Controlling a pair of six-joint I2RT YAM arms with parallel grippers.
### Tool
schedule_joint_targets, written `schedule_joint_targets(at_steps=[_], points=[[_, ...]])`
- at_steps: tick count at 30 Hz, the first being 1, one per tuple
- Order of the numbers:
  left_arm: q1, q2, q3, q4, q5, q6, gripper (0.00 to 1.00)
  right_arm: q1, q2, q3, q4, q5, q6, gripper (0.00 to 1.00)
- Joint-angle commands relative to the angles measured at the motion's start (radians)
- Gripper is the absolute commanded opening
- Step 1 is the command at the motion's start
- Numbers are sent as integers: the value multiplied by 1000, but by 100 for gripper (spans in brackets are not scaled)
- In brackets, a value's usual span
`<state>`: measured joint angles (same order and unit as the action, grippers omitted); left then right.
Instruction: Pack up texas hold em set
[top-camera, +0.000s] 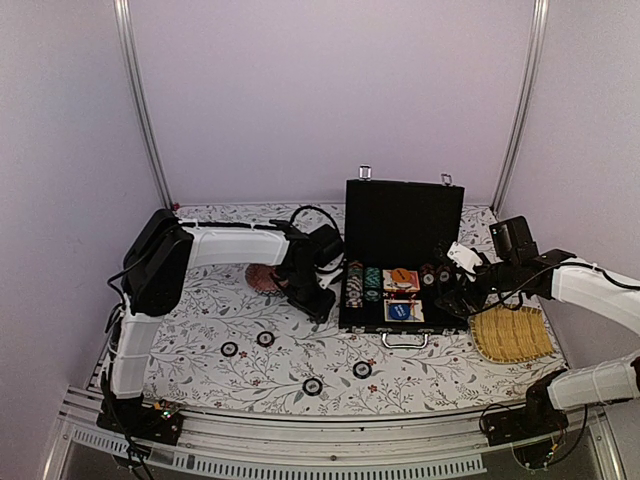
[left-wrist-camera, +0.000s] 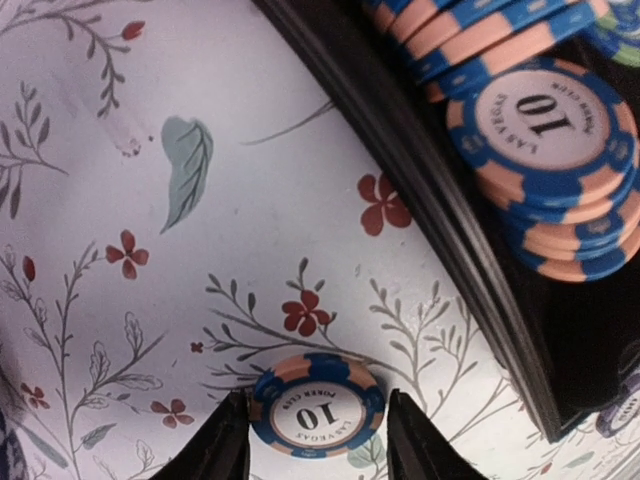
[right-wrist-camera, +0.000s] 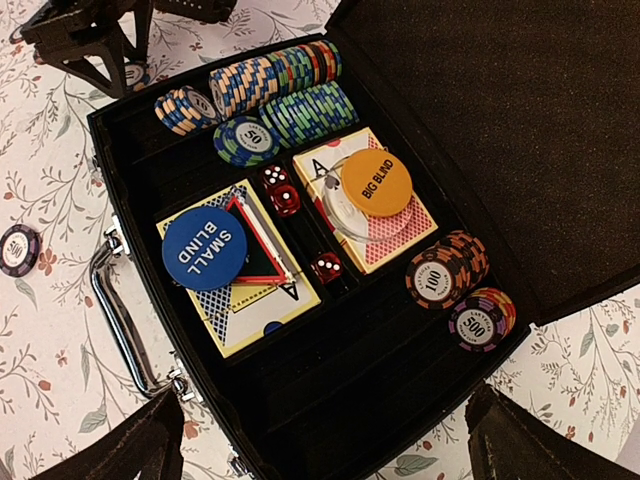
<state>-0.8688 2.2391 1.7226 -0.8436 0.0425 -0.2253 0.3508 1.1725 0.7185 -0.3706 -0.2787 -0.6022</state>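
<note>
The black briefcase (top-camera: 400, 215) lies open mid-table, lid upright. Its tray (right-wrist-camera: 330, 370) holds rows of poker chips (right-wrist-camera: 270, 80), an orange Big Blind disc (right-wrist-camera: 376, 182), a blue Small Blind disc (right-wrist-camera: 212, 248), card decks and red dice (right-wrist-camera: 327, 267). My left gripper (top-camera: 322, 300) is low beside the case's left wall. A blue-and-peach "10" chip (left-wrist-camera: 316, 412) lies on the cloth between its fingers (left-wrist-camera: 215, 450); the left finger is at the chip's edge, and a gap shows at the right finger. My right gripper (right-wrist-camera: 330, 450) hangs open over the tray's bare slots.
Several loose chips (top-camera: 265, 339) lie on the floral cloth in front of the case, one near its handle (right-wrist-camera: 20, 250). A pink patterned dome (top-camera: 262, 277) sits behind my left arm. A yellow woven tray (top-camera: 512, 333) lies right of the case, under my right arm.
</note>
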Motion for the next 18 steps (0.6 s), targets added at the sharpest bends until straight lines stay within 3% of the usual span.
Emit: schedule_joint_targets(at_steps=[1,14,18], points=[[-12,29,7,-92,12,8,49,-7,-2,-9,22,-1,-4,99],[-13,42,-15,-41,28,11,42,-7,10,-6,24,-5,-8,100],[-16,18,-20,-25,17,2,33,-7,10,-8,24,-1,-8,100]])
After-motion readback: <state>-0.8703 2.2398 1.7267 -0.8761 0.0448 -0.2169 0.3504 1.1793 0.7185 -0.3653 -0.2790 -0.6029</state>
